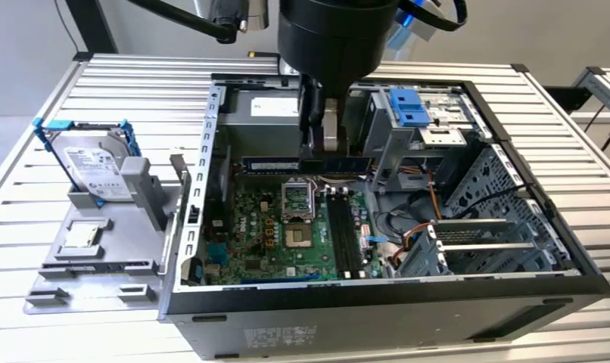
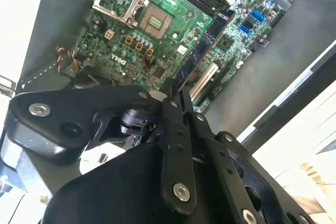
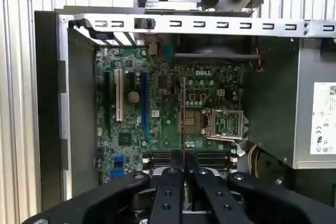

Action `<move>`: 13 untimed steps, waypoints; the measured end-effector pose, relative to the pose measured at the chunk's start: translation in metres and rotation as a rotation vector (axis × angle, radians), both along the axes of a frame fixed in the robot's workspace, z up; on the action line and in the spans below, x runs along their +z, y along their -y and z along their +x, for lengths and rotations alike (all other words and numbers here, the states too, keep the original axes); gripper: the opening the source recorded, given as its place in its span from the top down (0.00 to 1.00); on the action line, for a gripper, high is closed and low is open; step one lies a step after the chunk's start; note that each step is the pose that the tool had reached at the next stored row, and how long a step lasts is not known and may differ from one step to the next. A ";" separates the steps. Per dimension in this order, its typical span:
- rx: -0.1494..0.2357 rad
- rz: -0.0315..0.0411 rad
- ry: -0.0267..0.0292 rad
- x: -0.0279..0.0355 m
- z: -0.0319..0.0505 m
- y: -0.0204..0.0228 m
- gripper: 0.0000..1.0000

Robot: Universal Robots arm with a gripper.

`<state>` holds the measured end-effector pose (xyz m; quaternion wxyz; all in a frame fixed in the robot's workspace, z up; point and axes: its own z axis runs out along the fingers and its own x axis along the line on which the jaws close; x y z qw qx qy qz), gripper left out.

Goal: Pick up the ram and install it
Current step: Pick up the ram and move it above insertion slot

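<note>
The gripper (image 3: 184, 167) is pinching the ram (image 3: 182, 124) tight above the motherboard (image 3: 160, 129) (turned across its black slots (image 3: 160, 157)), so pushing down now could miss them and crack something.

A robotics lab bench, this, set up for computer assembly. A slatted aluminium table (image 1: 113, 76) carries an open computer case (image 1: 386, 318), its side panel off and the green motherboard (image 1: 259, 227) bared. In the exterior view a thick black robot arm (image 1: 335, 38) hangs over the case from twelve o'clock, its gripper (image 1: 325, 147) pinching the ram (image 1: 275, 162) above the board. At nine o'clock from the case sits a grey moulded fixture (image 1: 93, 265): a hard drive (image 1: 88, 162) in a blue frame stands in it, and a small silver chip (image 1: 83, 237) lies in a recess. At three o'clock, the corner of another aluminium frame (image 1: 603, 83). Plain grey wall behind.
</note>
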<state>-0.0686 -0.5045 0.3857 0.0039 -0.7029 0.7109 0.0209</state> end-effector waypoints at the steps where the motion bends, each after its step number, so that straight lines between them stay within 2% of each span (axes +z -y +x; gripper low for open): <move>1: 0.000 -0.0001 0.0000 0.0000 0.0000 0.0000 1.00; 4: 0.000 -0.0001 0.0000 0.0000 0.0002 -0.0017 1.00; 10: 0.000 -0.0001 0.0000 -0.0002 0.0003 -0.0116 1.00; 13: 0.000 0.0000 0.0000 -0.0006 0.0006 -0.0239 1.00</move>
